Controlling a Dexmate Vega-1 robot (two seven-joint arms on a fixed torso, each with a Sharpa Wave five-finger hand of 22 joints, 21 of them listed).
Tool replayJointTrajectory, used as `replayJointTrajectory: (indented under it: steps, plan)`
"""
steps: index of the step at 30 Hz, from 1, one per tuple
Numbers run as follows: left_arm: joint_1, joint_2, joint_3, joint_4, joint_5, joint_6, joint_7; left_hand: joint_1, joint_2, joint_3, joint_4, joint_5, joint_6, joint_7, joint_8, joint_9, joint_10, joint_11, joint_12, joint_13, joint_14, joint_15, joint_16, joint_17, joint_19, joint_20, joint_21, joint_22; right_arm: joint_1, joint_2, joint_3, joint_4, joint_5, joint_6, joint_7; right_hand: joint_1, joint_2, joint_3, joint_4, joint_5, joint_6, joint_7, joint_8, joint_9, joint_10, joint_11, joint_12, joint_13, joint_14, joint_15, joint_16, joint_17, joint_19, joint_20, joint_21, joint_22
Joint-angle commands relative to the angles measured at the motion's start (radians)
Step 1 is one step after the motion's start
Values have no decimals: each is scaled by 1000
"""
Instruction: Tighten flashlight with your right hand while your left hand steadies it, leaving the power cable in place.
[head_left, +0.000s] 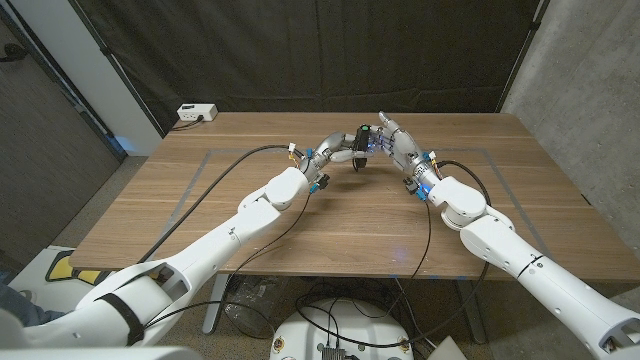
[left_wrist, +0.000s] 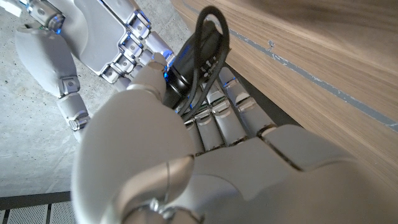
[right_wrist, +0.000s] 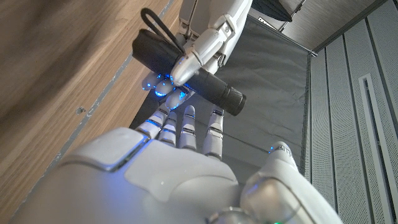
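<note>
A black flashlight (head_left: 364, 137) is held off the table at the far middle. My left hand (head_left: 340, 148) grips its body, with the fingers (left_wrist: 217, 112) wrapped around the flashlight (left_wrist: 186, 65). A black cord loop (left_wrist: 198, 43) hangs from one end. My right hand (head_left: 400, 148) stands just beside it with fingers spread. In the right wrist view its fingertips (right_wrist: 165, 84) reach up to the flashlight (right_wrist: 211, 84) and seem to touch its underside, while the thumb (right_wrist: 280, 155) stays well apart. The left hand's fingers (right_wrist: 208, 37) clamp the barrel from the other side.
A white power strip (head_left: 197, 113) sits at the table's back left corner. Grey tape lines (head_left: 200, 165) mark a rectangle on the wooden table (head_left: 330, 230). Black cables (head_left: 240, 155) run along both arms. A dark curtain hangs behind the table.
</note>
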Motion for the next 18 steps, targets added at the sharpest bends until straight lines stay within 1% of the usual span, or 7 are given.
replayJointTrajectory:
  steps: [1,5,10,12,14,16,18]
  plan:
    - [0,-6,-10,12,-9,1,10,14,20,76,67,-3,58,58,1,3,77,-72,6,3,0,-36,2,1,12,-69,-3,1,0,2,1,4,3,0,-3,6,-3,-3,-1,1,23,-4,10,4,0,1,3,2,-3,3,3,2,1,1,-4,3]
    - [-1,-8,-10,15,-12,3,11,14,20,77,67,-3,58,57,0,3,77,-72,5,3,-1,-35,2,1,11,-68,-4,1,-2,0,4,1,6,-1,-4,6,-2,-3,-1,1,27,-7,12,6,3,2,4,2,0,3,4,2,6,4,-3,3]
    - [-1,-12,-12,19,-14,4,18,13,19,78,67,-3,58,59,0,4,76,-68,5,4,0,-34,3,1,11,-67,-5,1,-6,-5,8,-5,12,-10,-7,6,2,-4,0,2,68,-6,30,13,8,0,7,2,9,7,7,2,13,11,-2,3]
    - [1,-13,-14,18,-16,5,23,13,19,79,67,-3,59,58,0,4,77,-68,6,4,1,-34,3,1,11,-67,-5,1,-5,-7,8,-4,15,-13,-3,6,4,-4,0,2,95,-9,41,17,14,0,10,2,10,7,7,2,16,14,-2,3]
    - [2,-13,-17,16,-16,9,28,14,19,80,67,-3,59,59,0,5,78,-71,6,4,2,-34,3,1,11,-66,-5,1,-4,-10,7,-3,13,-12,1,5,7,-5,1,2,146,-12,64,27,25,1,15,3,15,8,8,1,19,16,-4,3]
    - [4,-13,-18,14,-17,12,33,13,19,80,67,-3,60,58,0,6,78,-66,6,5,1,-35,3,1,12,-66,-6,1,-3,-11,7,-3,15,-12,4,4,9,-6,2,2,173,-11,76,32,32,-1,18,3,19,7,9,1,20,17,-4,3]
    - [4,-13,-20,11,-17,16,37,13,19,81,67,-4,59,58,0,6,77,-67,5,5,1,-34,3,1,12,-66,-6,1,-2,-12,7,-1,13,-8,8,4,11,-8,2,2,225,-12,100,41,53,-7,26,3,24,7,9,1,24,17,-5,3]
